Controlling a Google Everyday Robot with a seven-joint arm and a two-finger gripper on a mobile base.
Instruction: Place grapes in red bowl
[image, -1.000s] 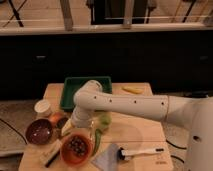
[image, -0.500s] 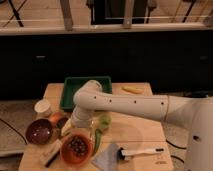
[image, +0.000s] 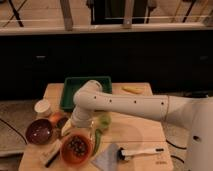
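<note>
The red bowl (image: 75, 150) stands near the table's front edge, left of centre. Dark berries, the grapes (image: 78, 145), lie inside it. My gripper (image: 75, 129) hangs at the end of the white arm (image: 120, 104), just above the bowl's far rim. The arm's wrist covers most of the gripper.
A dark maroon bowl (image: 39, 131) sits left of the red bowl, with an orange fruit (image: 56, 119) and a white cup (image: 43, 106) behind it. A green tray (image: 74, 91) is at the back, a banana (image: 132, 90) at back right. A round green object (image: 104, 120) and a brush (image: 139, 152) beside grey cloth lie to the right.
</note>
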